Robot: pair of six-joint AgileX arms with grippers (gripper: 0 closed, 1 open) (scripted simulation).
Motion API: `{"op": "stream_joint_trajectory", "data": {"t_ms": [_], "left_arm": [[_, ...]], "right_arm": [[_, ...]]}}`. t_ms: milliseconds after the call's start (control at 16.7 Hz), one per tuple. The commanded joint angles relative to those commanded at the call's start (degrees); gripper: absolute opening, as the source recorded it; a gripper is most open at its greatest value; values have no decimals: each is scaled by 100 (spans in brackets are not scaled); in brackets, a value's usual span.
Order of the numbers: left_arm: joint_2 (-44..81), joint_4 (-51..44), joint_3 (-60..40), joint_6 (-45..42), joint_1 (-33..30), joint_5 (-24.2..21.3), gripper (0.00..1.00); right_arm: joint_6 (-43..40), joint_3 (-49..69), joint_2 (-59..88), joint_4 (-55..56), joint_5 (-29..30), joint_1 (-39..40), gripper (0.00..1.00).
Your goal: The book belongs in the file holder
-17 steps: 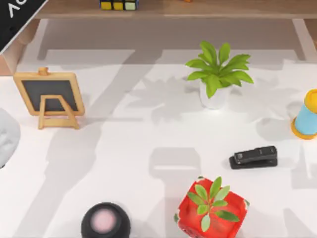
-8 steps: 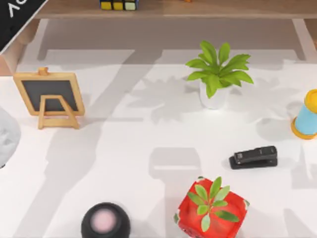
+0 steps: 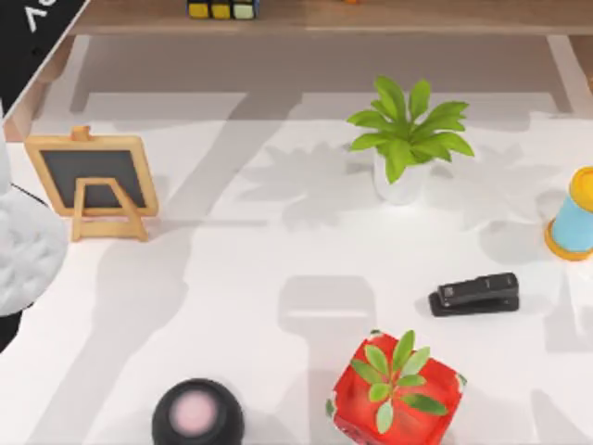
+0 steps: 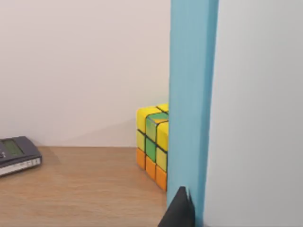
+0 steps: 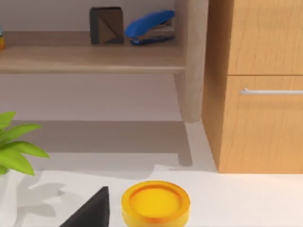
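Table (image 3: 278, 269) and shelf, my left arm's black link at the frame's upper left corner.
Table view puts a link of my left arm, black with white lettering, cut by the upper left corner, joined to the arm's white part at the left edge below it. My left wrist view adds a blue upright panel (image 4: 191, 94), a colour cube (image 4: 151, 144) behind it, and my left gripper (image 4: 179, 213) beside the panel; its grip I cannot tell. My right gripper (image 5: 90, 213) hangs near a yellow spool (image 5: 155, 202), grip equally unclear.

You have the chalkboard easel (image 3: 91, 180) at the table's (image 3: 278, 269) left, the potted plant (image 3: 405, 137) right of centre behind the stapler (image 3: 473, 294). A cube planter (image 3: 396, 387) sits at the front, with a round speaker (image 3: 197, 413) to its left.
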State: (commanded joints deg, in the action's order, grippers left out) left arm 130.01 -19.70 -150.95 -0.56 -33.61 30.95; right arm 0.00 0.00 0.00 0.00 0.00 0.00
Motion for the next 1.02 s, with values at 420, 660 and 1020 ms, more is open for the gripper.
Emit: {"op": "stream_joint_trajectory", "data": {"t_ms": [420, 660, 1020], "left_arm": [[-155, 249, 25, -53, 281, -17, 0], [-515, 1052, 365, -354, 1363, -190, 0], [-947, 2500, 1977, -1591, 3640, -987, 0]], "right_arm": [[0, 0, 0, 0, 0, 0, 100], [0, 0, 0, 0, 0, 0, 100], [0, 0, 0, 0, 0, 0, 100]]}}
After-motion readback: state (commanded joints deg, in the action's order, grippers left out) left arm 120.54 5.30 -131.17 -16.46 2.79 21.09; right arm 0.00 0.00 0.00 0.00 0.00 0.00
